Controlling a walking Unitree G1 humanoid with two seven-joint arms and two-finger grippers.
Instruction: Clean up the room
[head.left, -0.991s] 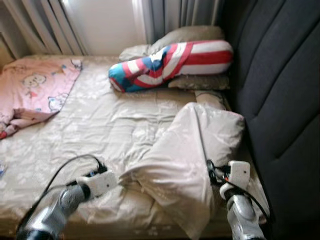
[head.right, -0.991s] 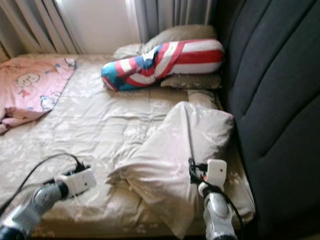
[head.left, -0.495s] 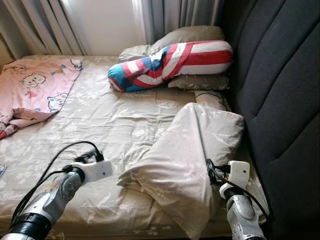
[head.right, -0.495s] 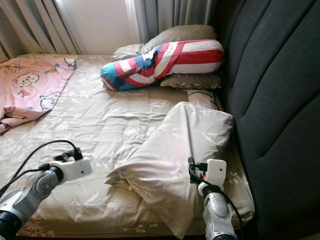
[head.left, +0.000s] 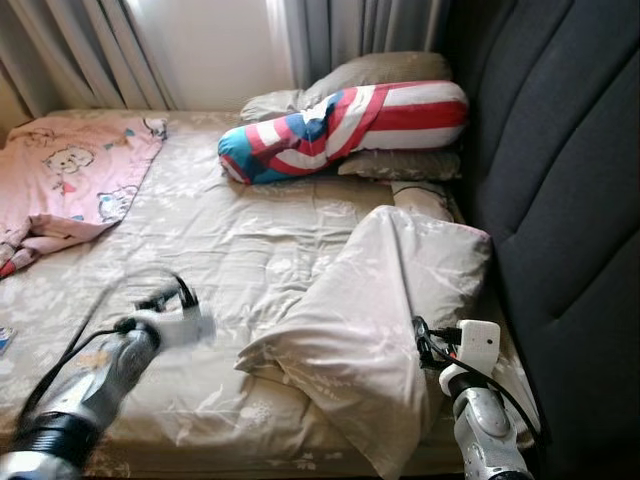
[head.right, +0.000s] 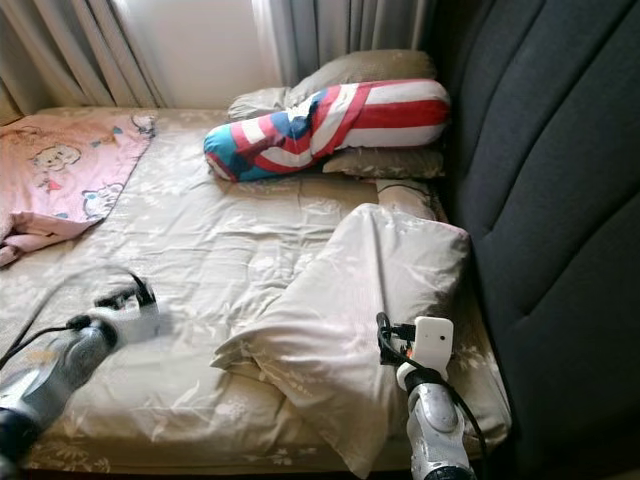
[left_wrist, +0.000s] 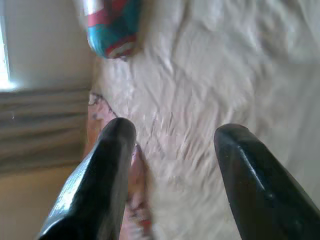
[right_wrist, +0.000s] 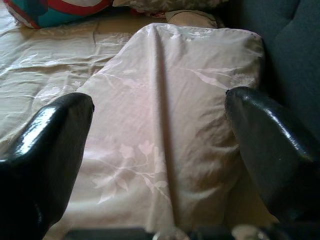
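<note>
the right claw (right_wrist: 160, 165) is closest to us, low by the near edge of the bed, and its two black fingers (right_wrist: 47, 150) are spread wide with nothing in them. right in front of it, almost under the fingers, lies the beige pillow in its loose pillowcase, with one end leaning up toward the dark headboard (head.left: 560, 180) on the claw's right side. the pillow looks soft, puffy and light, and its shiny cloth may be a bit slippery, so it will flop and slide if pinched loosely. a good place to take hold would be the loose pillowcase edge nearest the claw, where there is a lot of cloth to squeeze. off to the left, the left claw (left_wrist: 172, 165) hangs over the bare sheet (head.left: 240, 250), also wide open and empty. farther ahead of both claws is the striped red, white and blue pillow (head.left: 345, 125), resting on gray pillows (head.left: 385, 70). a pink blanket (head.left: 70, 175) lies far off to the left.
</note>
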